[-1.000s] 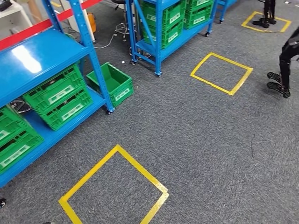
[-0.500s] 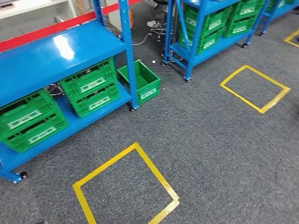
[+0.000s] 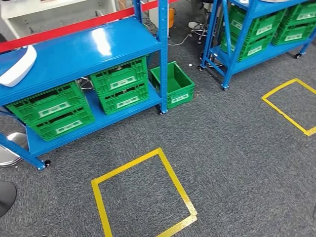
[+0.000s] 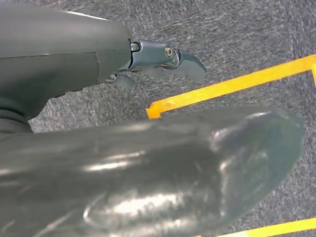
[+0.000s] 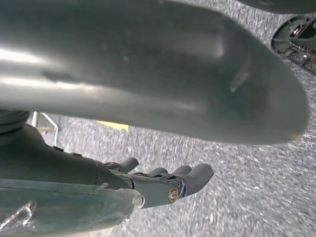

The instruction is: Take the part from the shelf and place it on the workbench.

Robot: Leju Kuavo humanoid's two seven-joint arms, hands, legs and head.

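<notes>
My left hand (image 4: 164, 61) hangs over the grey carpet (image 3: 238, 148), fingers loosely apart with nothing in them. My right hand (image 5: 164, 182) hangs likewise, fingers a little apart and empty. At about ten o'clock stands the blue shelf (image 3: 74, 52); a white part (image 3: 17, 66) lies on its upper board near its left end. Green crates (image 3: 119, 84) sit on the lower board, and another green crate (image 3: 173, 84) sits on the floor just beside the shelf's post. A yellow tape square (image 3: 143, 195) lies at six o'clock.
</notes>
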